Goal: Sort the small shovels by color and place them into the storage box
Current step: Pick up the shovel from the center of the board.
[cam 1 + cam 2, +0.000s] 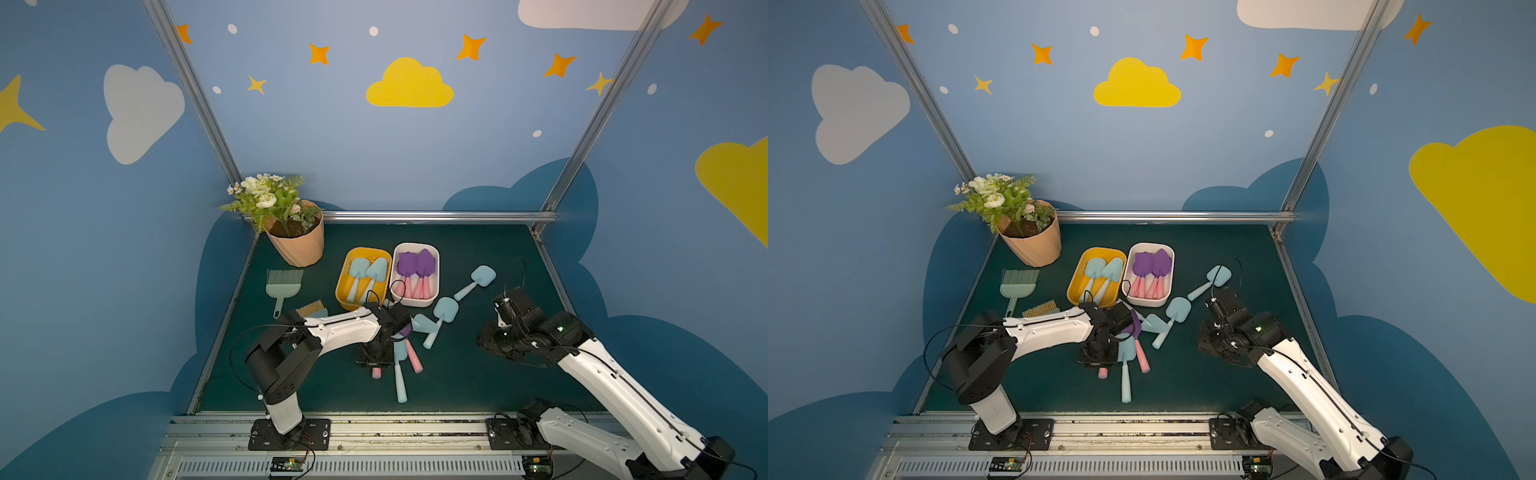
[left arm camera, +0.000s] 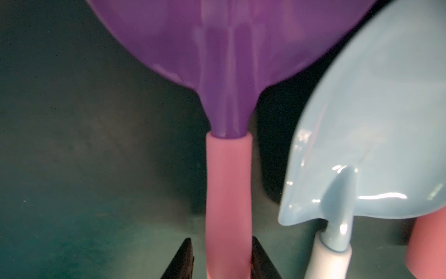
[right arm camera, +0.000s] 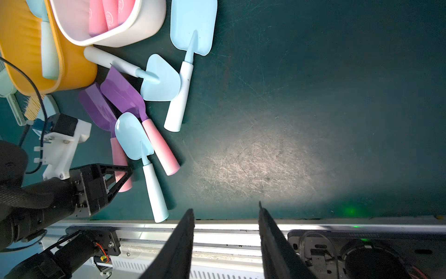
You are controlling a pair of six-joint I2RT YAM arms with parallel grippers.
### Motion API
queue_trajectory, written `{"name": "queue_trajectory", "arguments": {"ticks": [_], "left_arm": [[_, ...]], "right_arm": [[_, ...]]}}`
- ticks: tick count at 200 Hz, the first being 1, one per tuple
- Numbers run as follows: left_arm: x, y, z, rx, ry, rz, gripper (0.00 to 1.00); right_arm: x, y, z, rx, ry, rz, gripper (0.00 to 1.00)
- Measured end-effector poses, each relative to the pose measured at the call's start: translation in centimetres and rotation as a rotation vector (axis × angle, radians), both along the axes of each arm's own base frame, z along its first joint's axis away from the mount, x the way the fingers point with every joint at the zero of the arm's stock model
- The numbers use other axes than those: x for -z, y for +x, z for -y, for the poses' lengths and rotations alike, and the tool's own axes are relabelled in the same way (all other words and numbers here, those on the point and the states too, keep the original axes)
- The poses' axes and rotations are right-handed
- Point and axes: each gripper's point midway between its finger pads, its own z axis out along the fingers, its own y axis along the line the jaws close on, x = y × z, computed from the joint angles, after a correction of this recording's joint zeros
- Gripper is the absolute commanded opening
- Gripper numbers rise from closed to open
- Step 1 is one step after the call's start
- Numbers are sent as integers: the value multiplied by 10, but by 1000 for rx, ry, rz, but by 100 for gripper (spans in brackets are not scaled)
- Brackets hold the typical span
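Jaws, left: left gripper close round the pink handle of a purple shovel, one finger on each side; true pinch or not, cannot tell.
Jaws, right: right gripper part open, nothing between, over bare mat.
Room: blue walls painted with clouds and stars.
Surface: dark green mat, scratched, edged by metal rails.
Boxes: yellow box and white box side by side at frame centre; blue shovels in yellow, purple shovels in white, blades toward the back wall.
Flanked shovel: on the mat just below the boxes; long axis near vertical in frame, blade toward the boxes, handle end toward the lower edge.
Loose blue shovels: scattered right of it, axes slanting.
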Motion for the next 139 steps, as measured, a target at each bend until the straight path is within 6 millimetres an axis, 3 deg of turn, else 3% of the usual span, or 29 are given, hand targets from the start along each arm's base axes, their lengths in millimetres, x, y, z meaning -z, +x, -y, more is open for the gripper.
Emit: {"name": "queue_trajectory", "arguments": {"ticks": [139], "left_arm": [[1,-10,-21,5,85,-30,6]], "right_arm": [[-1,0,0,-1,8,6,45]]}}
